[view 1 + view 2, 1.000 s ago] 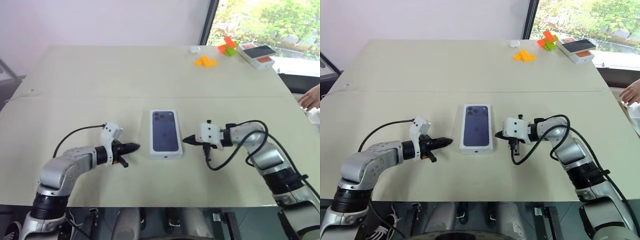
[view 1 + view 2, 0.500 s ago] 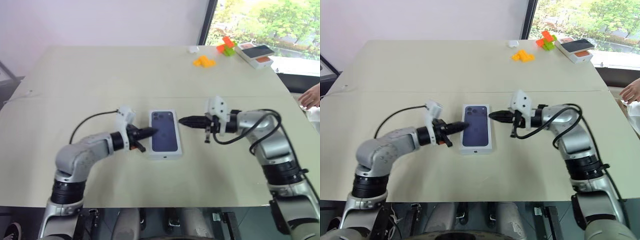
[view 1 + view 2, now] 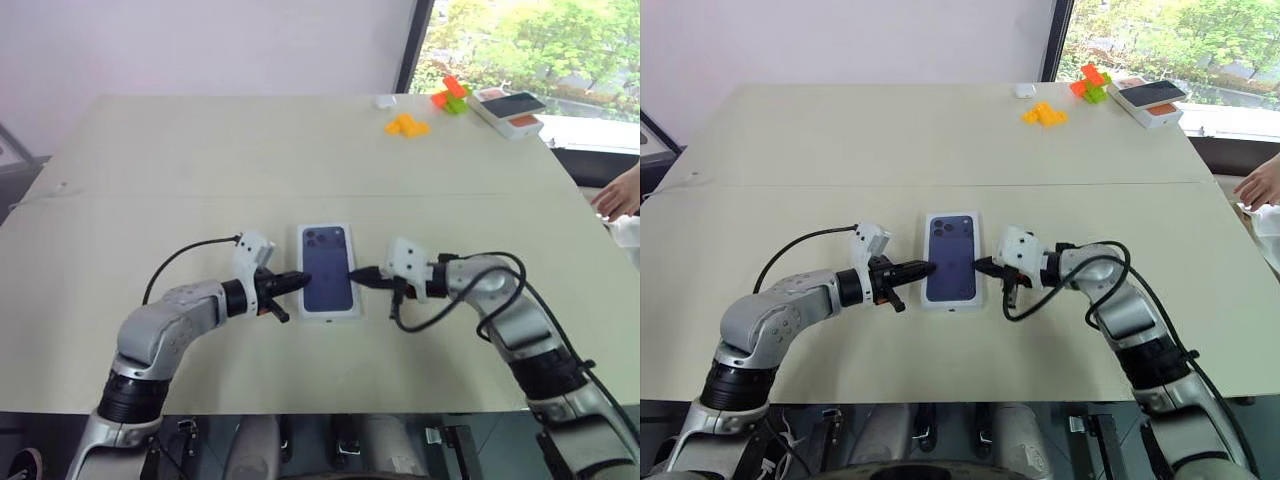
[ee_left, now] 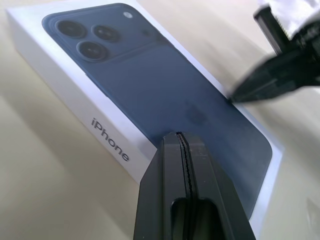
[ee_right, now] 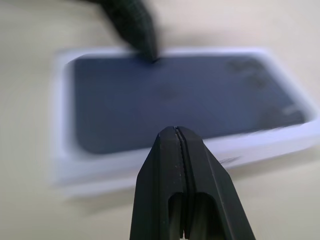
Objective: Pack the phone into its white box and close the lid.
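Our left gripper (image 3: 297, 281) has its two black fingers pressed flat together, holding nothing, with the tip at the left long edge of the lid (image 3: 328, 268). Our right gripper (image 3: 360, 275) is likewise pinched shut and empty, its tip at the lid's right long edge, so the two tips face each other across it. In the left wrist view the closed fingers (image 4: 184, 165) rise over the printed top, and the other gripper's dark tip meets the far edge of the lid.

The lid sits squarely on the white box (image 4: 65, 97), whose side wall bears grey lettering; its top shows the dark blue phone back with the camera cluster at the far end. The closed box lies flat near the middle of the table (image 3: 200, 160). The phone itself cannot be seen.

At the table's far right corner lie orange blocks (image 3: 409, 124), an orange and green piece (image 3: 451, 93) and a second box with an orange and dark print (image 3: 511, 109). A person's hand (image 3: 620, 195) rests at the right edge.
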Motion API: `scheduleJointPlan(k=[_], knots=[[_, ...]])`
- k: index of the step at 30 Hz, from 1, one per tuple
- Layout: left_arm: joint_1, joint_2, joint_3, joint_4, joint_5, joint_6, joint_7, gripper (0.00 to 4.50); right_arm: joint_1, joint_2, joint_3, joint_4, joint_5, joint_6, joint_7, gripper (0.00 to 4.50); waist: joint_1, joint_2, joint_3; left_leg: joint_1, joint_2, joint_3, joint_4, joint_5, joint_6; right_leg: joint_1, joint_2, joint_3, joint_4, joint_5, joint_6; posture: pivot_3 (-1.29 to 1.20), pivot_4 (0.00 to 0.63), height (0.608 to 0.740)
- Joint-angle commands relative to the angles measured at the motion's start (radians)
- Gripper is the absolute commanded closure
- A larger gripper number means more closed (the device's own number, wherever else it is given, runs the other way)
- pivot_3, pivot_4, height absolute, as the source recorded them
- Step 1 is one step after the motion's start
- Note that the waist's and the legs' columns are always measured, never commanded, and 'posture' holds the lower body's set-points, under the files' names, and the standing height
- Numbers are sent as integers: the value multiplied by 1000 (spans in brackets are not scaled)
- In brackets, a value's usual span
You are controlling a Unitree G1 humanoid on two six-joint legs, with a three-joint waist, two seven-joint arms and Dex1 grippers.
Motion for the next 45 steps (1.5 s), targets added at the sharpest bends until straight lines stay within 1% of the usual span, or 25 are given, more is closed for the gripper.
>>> scheduleJointPlan(k=[1, 5, 6, 7, 9, 10, 13, 16, 19, 21, 23, 24, 27, 28, 31, 32, 33, 34, 35, 37, 41, 42, 43, 45], knots=[[-106, -47, 55, 57, -7, -20, 46, 4500, -96, 58, -56, 59, 16, 11, -78, 4480, 2, 0, 0, 0, 0, 0, 0, 0, 0, 0, 0, 0, 0, 0, 0, 0, 150, 737], [-163, -92, 13, 207, 104, -133, 79, 4500, -150, 76, -1, 220, -111, -88, -157, 4480, 1, 0, 0, -1, -1, 0, 3, 0, 1, 1, -1, 0, -1, 2, -3, 0, 150, 737], [-159, -98, -5, 235, 133, -161, 81, 4500, -153, 89, 9, 255, -130, -78, -181, 4480, 0, 0, 0, -2, -1, 0, 3, 0, 1, 1, -1, 0, -1, 2, -3, 0, 150, 737], [-157, -100, -26, 265, 159, -169, 83, 4500, -151, 95, 30, 284, -157, -75, -194, 4480, -1, 0, 0, -2, -1, 1, 4, 0, 1, 1, -2, 0, -1, 2, -3, 0, 150, 737], [-144, -90, -63, 291, 217, -204, 85, 4500, -140, 81, 74, 312, -229, -133, -211, 4480, -1, 1, -1, -2, -1, 1, 4, 0, 0, 1, -2, 0, -1, 2, -3, 0, 150, 737], [-134, -87, -63, 285, 215, -205, 73, 4500, -136, 86, 69, 306, -223, -121, -208, 4480, -2, 2, -1, -1, -1, 1, 4, 0, 0, 1, -2, 0, 0, 2, -3, 0, 150, 737], [-111, -70, -50, 251, 213, -211, 50, 4500, -131, 98, 35, 259, -177, -100, -190, 4480, -2, 2, -1, 8, -1, 1, 3, -2, 2, 10, -2, 0, -1, 0, 0, 0, 150, 737], [-87, -42, -20, 165, 176, -175, 30, 4500, -116, 88, -18, 176, -77, -52, -125, 4480, -3, 2, -1, 9, -1, 1, 1, -2, 2, 10, -2, 0, -1, 0, -1, 0, 150, 737], [-46, -19, 39, 46, 91, -106, 5, 4500, -60, 55, -60, 37, 51, 15, -24, 4480, -3, 1, 0, 8, -1, 1, -3, -2, 2, 8, -2, 0, -3, 1, -2, 0, 150, 737], [-2, 20, 65, -51, 69, -100, -15, 4500, -9, 3, -80, -51, 127, 79, 52, 4480, 0, 1, 0, 8, -1, 1, -4, -1, 1, 8, -2, 0, -3, 2, -3, 0, 150, 737], [17, 49, 84, -93, 61, -83, -10, 4500, 13, -30, -93, -77, 157, 109, 79, 4480, 0, 1, 0, 8, -1, 1, -5, -1, 1, 8, -2, 0, -4, 1, -2, 0, 150, 737], [34, 69, 102, -112, 66, -108, -18, 4500, 24, -54, -102, -88, 172, 118, 101, 4480, 0, 1, 0, 9, -1, 1, -5, -1, 1, 8, -2, 0, -4, 1, -1, 0, 150, 737], [78, 141, 152, -128, 79, -164, -58, 4500, 43, -103, -136, -111, 191, 114, 123, 4480, -3, 1, 0, 9, -1, 1, -5, -1, 1, 8, -2, 0, -5, 0, 0, 0, 150, 737], [86, 174, 171, -122, 58, -142, -82, 4500, 45, -119, -148, -115, 206, 126, 133, 4480, -3, 1, 0, 9, -1, 1, -6, -1, 1, 8, -1, 0, -5, 0, 0, 0, 150, 737], [134, 260, 247, -113, 51, -184, -145, 4500, 45, -179, -191, -90, 257, 190, 175, 4480, -1, 1, 0, 9, -1, 1, -8, -1, 1, 7, -1, 0, -5, -1, 0, 0, 150, 737], [146, 276, 267, -106, 46, -190, -158, 4500, 40, -190, -199, -74, 267, 213, 178, 4091, -1, 1, 0, 9, -1, 1, -8, -1, 1, 6, -1, 0, -5, -1, 0, 0, 150, 737], [164, 291, 286, -101, 47, -211, -174, 4500, 45, -205, -200, -61, 254, 185, 190, 3933, 0, 1, 0, 9, -1, 1, -8, -1, 1, 6, -1, 0, -6, -1, 0, 0, 150, 737], [178, 302, 299, -94, 56, -233, -182, 4249, 50, -215, -201, -50, 236, 145, 195, 3569, 1, 1, 0, 9, -1, 1, -8, -1, 1, 7, -1, 0, -6, -1, 0, 0, 150, 737], [196, 314, 315, -85, 62, -246, -190, 3958, 56, -223, -209, -46, 231, 119, 200, 3038, 1, 1, 0, 9, -1, 1, -8, -1, 1, 7, -1, 0, -6, -1, 0, 0, 150, 737], [248, 348, 333, -81, 70, -275, -234, 3233, 61, -240, -228, -43, 241, 100, 216, 2094, 1, 1, 0, 9, -1, 1, -8, -2, 1, 7, -1, 0, -7, -1, 0, 0, 150, 737], [344, 398, 381, -69, 69, -328, -310, 1120, 69, -281, -260, -23, 253, 56, 260, 22, 1, 1, 1, 8, -1, 1, -8, -2, 1, 6, -2, 0, -8, -1, 0, 0, 150, 737], [359, 405, 397, -62, 53, -327, -327, 556, 68, -289, -265, -12, 253, 48, 267, 0, 1, 2, 1, 8, -1, 1, -8, -2, 1, 6, -2, 0, -8, -1, 0, 0, 150, 737], [369, 406, 416, -55, 44, -339, -343, 116, 65, -295, -269, 1, 250, 40, 270, 0, 1, 2, 1, 8, -1, 1, -8, -2, 1, 6, -2, 0, -8, -1, 0, 0, 150, 737], [376, 408, 435, -44, 42, -351, -349, 46, 63, -305, -272, 18, 239, 14, 281, 0, 1, 2, 1, 8, -1, 1, -9, -2, 1, 6, -2, 0, -8, -2, -1, 0, 150, 737]])
